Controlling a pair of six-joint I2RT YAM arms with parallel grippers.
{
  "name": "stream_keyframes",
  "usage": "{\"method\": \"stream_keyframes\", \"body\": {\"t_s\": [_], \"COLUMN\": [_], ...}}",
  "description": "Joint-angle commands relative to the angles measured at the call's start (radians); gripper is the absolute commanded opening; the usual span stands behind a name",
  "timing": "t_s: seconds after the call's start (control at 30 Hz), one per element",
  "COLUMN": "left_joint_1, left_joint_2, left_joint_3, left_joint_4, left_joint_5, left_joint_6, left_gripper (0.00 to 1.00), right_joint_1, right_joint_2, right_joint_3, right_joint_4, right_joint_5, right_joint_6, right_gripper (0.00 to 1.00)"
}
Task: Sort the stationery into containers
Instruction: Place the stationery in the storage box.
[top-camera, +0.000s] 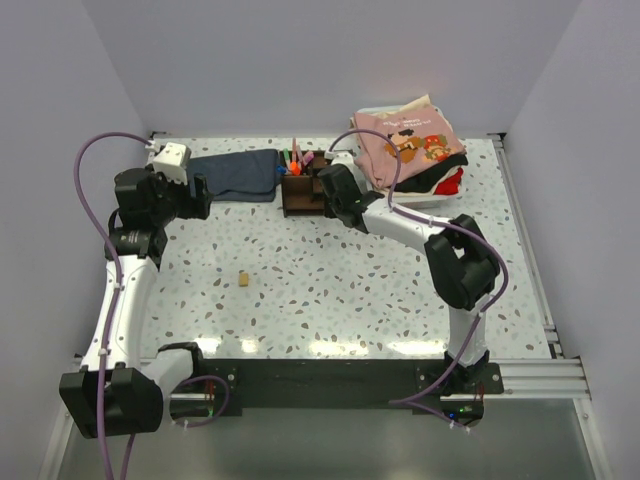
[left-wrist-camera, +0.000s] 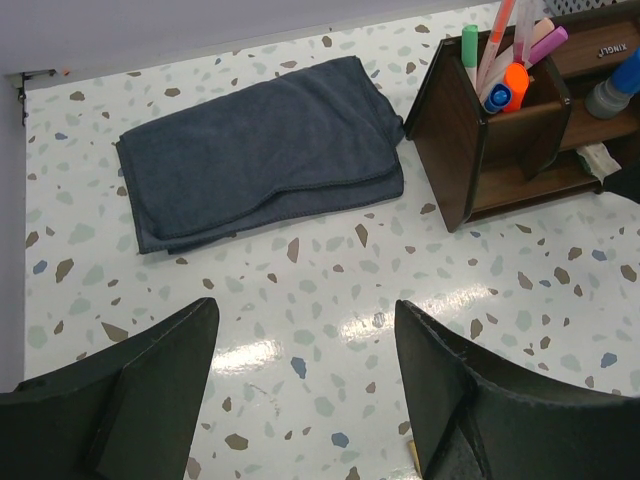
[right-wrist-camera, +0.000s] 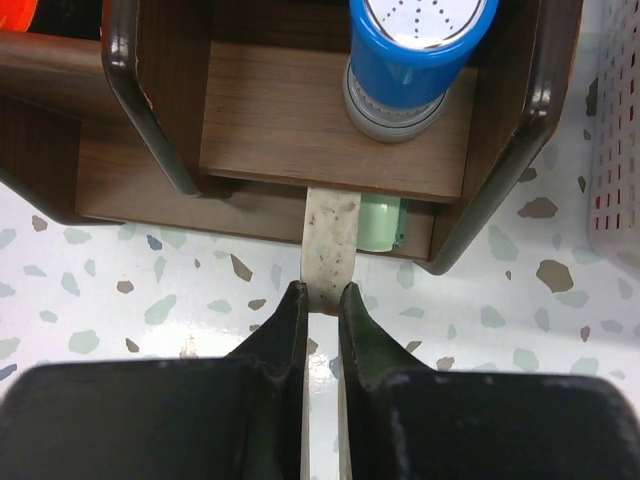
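At the lower shelf of the organiser (right-wrist-camera: 270, 110), the right gripper (right-wrist-camera: 322, 300) grips a pale eraser (right-wrist-camera: 330, 240); pens (left-wrist-camera: 469, 45) are stowed, one tan eraser (top-camera: 243, 279) lies loose, left gripper (left-wrist-camera: 302, 315) unclenched.

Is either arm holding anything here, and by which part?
Right gripper pinches the whitish eraser by its near end, far end inside the organiser. Left gripper, jaws open, holds nothing.

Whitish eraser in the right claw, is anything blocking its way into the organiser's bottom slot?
Nothing visible does. The whitish eraser, pinched by the right claw, reaches the organiser's slot mouth; a pale green eraser lies beside it, not ahead. Deeper in is hidden.
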Motion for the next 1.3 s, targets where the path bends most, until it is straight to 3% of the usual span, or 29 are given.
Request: {"method": "stream_keyframes", "body": {"t_s": [0.0, 0.33, 0.93, 1.1, 1.27], "left_joint_1": [0.006, 0.009, 0.017, 0.018, 0.018], "left_joint_2": [0.002, 0.003, 0.010, 0.013, 0.013], "left_joint_3": [0.011, 0.014, 0.014, 0.011, 0.014], "left_joint_4": [0.048, 0.043, 0.047, 0.050, 0.051], "left_joint_5": [0.004, 0.007, 0.018, 0.023, 0.026], "left_joint_6": [-0.006, -0.006, -0.011, -0.012, -0.017], "left_gripper": [0.76, 0.76, 0.76, 0.76, 0.76], "right_joint_1": [-0.002, -0.002, -0.017, -0.016, -0.016], "right_joint_2": [0.017, 0.099, 0.127, 0.130, 0.132], "right_joint_3": [0.057, 0.146, 0.142, 0.137, 0.142], "right_joint_4": [0.007, -0.007, 0.015, 0.031, 0.033], "right_joint_5": [0.036, 0.077, 0.151, 0.148, 0.143], "right_joint_6": [0.059, 0.100, 0.074, 0.059, 0.060], "right_gripper": [0.00, 0.00, 0.00, 0.20, 0.24]}}
